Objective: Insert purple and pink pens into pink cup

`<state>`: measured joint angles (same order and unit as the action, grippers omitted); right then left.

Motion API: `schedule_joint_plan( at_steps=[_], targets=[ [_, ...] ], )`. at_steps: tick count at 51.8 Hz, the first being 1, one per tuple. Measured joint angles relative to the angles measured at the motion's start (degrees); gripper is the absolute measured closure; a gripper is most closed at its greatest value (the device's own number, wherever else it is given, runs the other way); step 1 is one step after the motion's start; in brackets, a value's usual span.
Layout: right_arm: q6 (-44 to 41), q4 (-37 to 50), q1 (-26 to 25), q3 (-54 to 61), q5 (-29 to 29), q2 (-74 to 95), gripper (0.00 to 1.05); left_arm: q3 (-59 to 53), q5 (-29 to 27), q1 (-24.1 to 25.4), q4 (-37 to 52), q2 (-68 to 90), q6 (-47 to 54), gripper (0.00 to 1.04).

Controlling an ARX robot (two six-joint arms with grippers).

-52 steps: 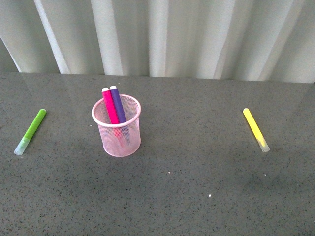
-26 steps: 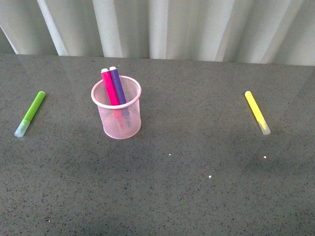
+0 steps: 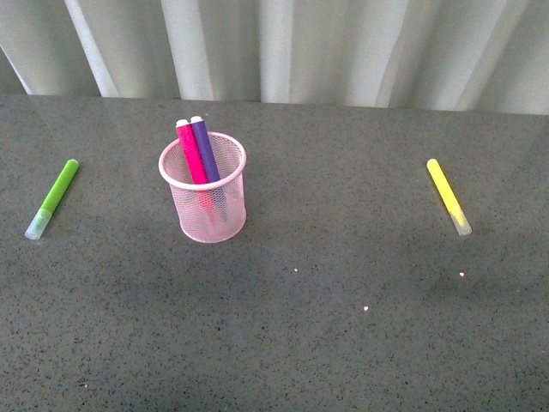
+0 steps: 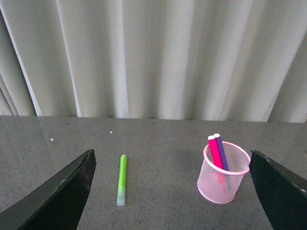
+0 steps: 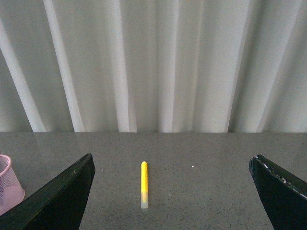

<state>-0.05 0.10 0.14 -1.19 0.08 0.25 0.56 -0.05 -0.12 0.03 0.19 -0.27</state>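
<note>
The pink cup (image 3: 214, 216) stands upright on the grey table, left of centre. Inside it the pink pen (image 3: 190, 153) and the purple pen (image 3: 204, 148) lean side by side, tops poking above the rim. The left wrist view shows the pink cup (image 4: 221, 188) holding the pink pen (image 4: 214, 151) and the purple pen (image 4: 221, 148), well ahead of my left gripper (image 4: 171, 163), which is open and empty. My right gripper (image 5: 171, 163) is open and empty too, with only an edge of the pink cup (image 5: 8, 184) in its view. Neither gripper appears in the front view.
A lime green marker (image 3: 53, 199) lies flat at the table's left and also shows as the green marker (image 4: 122, 179). A yellow marker (image 3: 448, 196) lies at the right, seen again as the yellow marker (image 5: 144, 184). White curtains (image 3: 283, 51) hang behind the table's far edge.
Everything in the front view sits higher in the picture than a second ago, as the view shifted. Over the last half second nothing has moved.
</note>
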Motion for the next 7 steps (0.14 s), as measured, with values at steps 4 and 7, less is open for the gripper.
schedule_joint_plan(
  at_steps=[4, 7],
  targets=[
    [0.0, 0.0, 0.0, 0.0, 0.0, 0.0, 0.07, 0.0, 0.0, 0.02, 0.0, 0.0, 0.0, 0.07],
    [0.0, 0.0, 0.0, 0.0, 0.02, 0.0, 0.07, 0.0, 0.02, 0.02, 0.0, 0.0, 0.0, 0.07]
  ],
)
